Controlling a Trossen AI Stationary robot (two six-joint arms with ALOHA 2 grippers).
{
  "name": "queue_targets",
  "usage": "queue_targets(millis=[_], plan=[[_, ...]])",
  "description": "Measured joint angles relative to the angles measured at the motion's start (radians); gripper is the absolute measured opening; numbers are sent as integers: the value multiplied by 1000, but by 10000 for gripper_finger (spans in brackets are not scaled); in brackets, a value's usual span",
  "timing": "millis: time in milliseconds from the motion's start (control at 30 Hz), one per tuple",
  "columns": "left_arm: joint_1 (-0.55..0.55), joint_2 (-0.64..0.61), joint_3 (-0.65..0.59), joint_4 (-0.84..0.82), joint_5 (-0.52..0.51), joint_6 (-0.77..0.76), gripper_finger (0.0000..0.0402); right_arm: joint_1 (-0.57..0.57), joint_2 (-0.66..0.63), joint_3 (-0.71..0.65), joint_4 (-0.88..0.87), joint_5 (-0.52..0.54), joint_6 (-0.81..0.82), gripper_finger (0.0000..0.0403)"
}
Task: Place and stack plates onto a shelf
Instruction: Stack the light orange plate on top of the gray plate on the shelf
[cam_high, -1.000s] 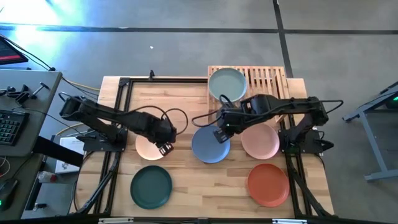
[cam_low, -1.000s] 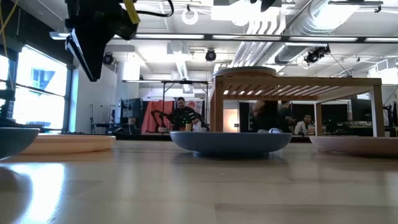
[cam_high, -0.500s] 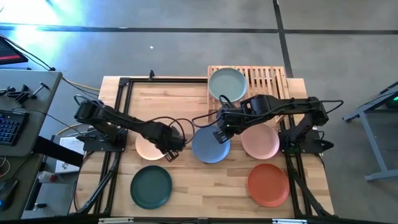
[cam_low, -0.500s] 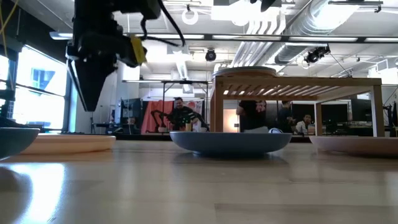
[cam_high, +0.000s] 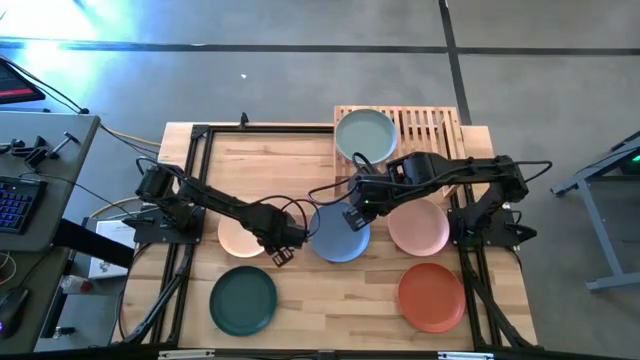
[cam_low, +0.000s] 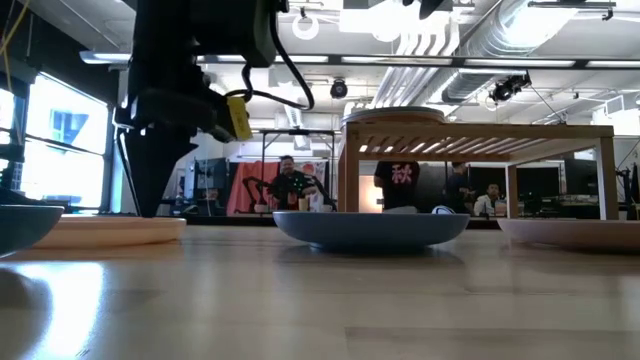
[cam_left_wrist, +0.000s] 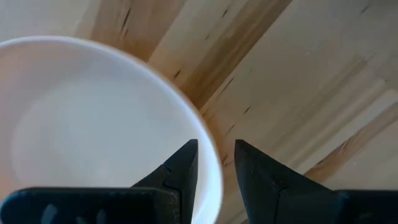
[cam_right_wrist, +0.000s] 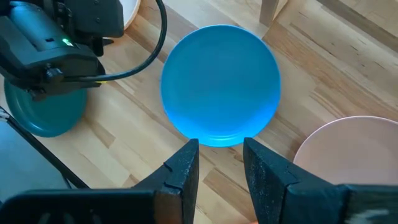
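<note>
Left gripper (cam_high: 281, 247) low over the table (cam_high: 300, 290), at the rim of the peach plate (cam_high: 240, 236) on the side toward the blue plate (cam_high: 338, 235); fingers (cam_left_wrist: 180, 171) a little apart, one over the plate's rim and one over bare wood, clamped on nothing. In the low view, the same gripper pointing straight down with its tip just above the peach plate's edge.

Right gripper (cam_high: 355, 213) held higher, over the near rim of the blue plate on the shelf side; fingers (cam_right_wrist: 183, 168) also a little apart and holding nothing, the blue plate lying flat under them in the right wrist view.

On the table: peach plate left of centre, blue plate in the centre, pale pink plate (cam_high: 418, 226) just beside the blue one on the right, dark green plate (cam_high: 243, 300) near the front left, terracotta plate (cam_high: 431, 296) near the front right. All five flat on the wood, none touching another as far as can be seen from above.

Shelf (cam_high: 430, 128) at the far edge of the table, right of centre. One sage green plate (cam_high: 364, 135) lying on the left half of its slatted top; right half bare slats. In the low view, the shelf standing on its legs behind the blue plate, with people visible in the room beyond
</note>
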Motion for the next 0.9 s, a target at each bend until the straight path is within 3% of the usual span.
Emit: queue_targets(millis=[900], plan=[[0, 74, 0, 29, -1, 77, 87, 52, 0, 0, 0, 3, 0, 103]])
